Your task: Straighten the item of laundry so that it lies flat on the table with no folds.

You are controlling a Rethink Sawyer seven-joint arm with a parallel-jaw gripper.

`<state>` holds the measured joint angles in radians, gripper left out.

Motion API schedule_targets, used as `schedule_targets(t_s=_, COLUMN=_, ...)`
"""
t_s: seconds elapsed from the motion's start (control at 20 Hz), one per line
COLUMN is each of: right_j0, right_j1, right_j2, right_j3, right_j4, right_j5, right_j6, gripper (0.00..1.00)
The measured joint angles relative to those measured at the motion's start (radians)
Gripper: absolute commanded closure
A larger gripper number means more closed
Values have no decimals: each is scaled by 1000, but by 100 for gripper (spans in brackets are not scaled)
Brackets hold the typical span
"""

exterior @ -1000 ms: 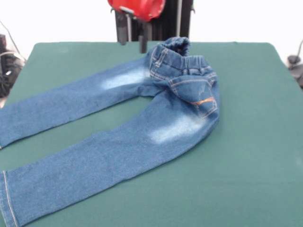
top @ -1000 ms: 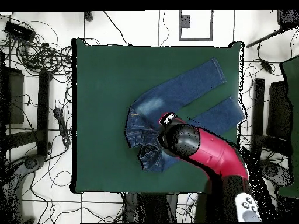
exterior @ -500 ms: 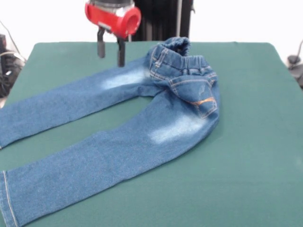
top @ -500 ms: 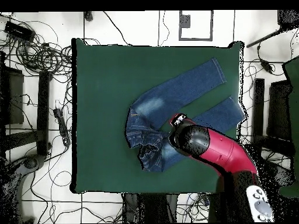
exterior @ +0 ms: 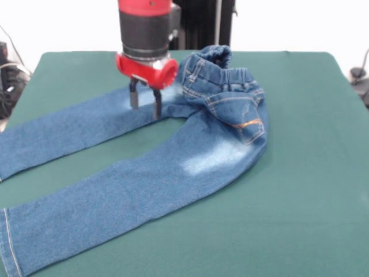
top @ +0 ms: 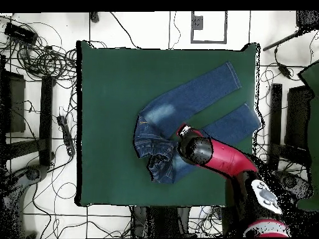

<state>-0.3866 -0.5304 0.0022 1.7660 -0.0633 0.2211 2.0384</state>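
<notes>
Denim is what the job turns on: a small pair of medium-blue jeans with faded whitish patches (exterior: pixel 173 150) lies on the large table covered in dark green cloth (exterior: pixel 311 173), both legs stretched out flat toward the near left of the front view. The seat and elastic waistband (exterior: pixel 228 75) are bunched and rolled over at the far end, the orange-stitched pocket (exterior: pixel 245 118) tipped on its side.

The red and black arm's gripper (exterior: pixel 145 104) hangs just over the far leg, close beside the crotch, its two dark fingers (exterior: pixel 156 105) parted and holding nothing; whether the tips touch the fabric cannot be told. In the overhead view the gripper (top: pixel 184 134) sits at the same spot, where the two legs fork.

The crumpled waist lies just to the right of the gripper in the front view and slightly farther away. The legs' long axis runs from there down to the near left, so the fold probably needs drawing away from the legs, toward the far right.
</notes>
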Motion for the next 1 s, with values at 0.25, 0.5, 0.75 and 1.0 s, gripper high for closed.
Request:
schedule_targets(t_s=0.25, right_j0=4, right_j1=34, right_j2=23, right_j3=5, right_j4=-11, right_j5=-6, right_j6=0, gripper=0)
schedule_targets(t_s=0.5, right_j0=20, right_j1=35, right_j2=30, right_j3=12, right_j4=-11, right_j5=-6, right_j6=0, gripper=0)
schedule_targets(t_s=0.75, right_j0=37, right_j1=23, right_j2=35, right_j3=13, right_j4=-11, right_j5=-6, right_j6=0, gripper=0)
schedule_targets(t_s=1.0, right_j0=40, right_j1=1, right_j2=46, right_j3=15, right_j4=-11, right_j5=-6, right_j6=0, gripper=0)
